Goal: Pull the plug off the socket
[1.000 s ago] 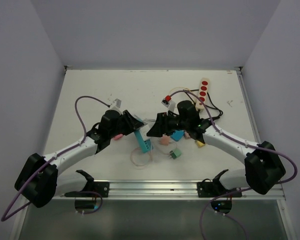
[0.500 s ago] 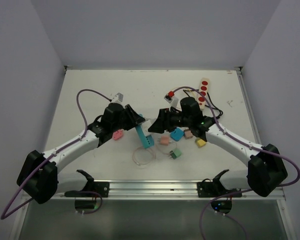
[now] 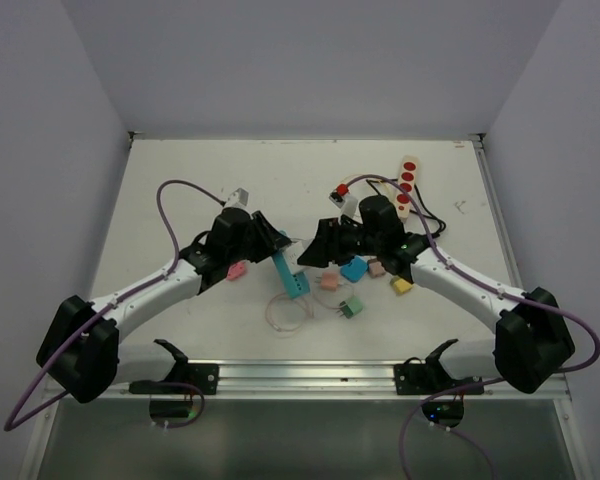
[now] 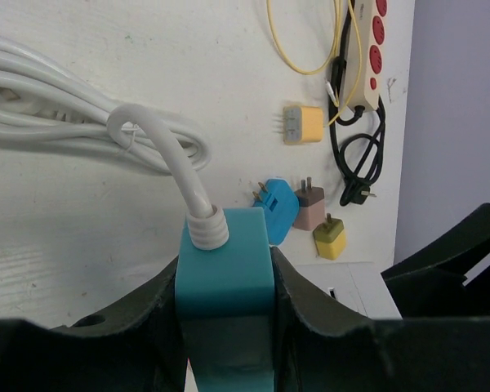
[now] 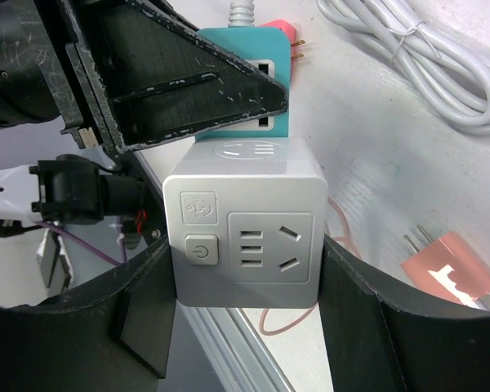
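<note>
Power symbol (image 5: 200, 251) on socket cube (image 5: 243, 224)

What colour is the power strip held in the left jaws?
Teal. The power strip shows best in the left wrist view.

White links (image 3: 145, 292), black joints (image 3: 528, 340), a black left gripper (image 3: 273, 243) and right gripper (image 3: 313, 252) are seen; purple cables (image 3: 166, 215) are looped alongside.

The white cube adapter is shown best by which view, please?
The right wrist view: the white cube adapter sits centred, button and sockets visible. The top view shows it only small between the grippers; the left wrist view shows mostly the teal strip.
</note>
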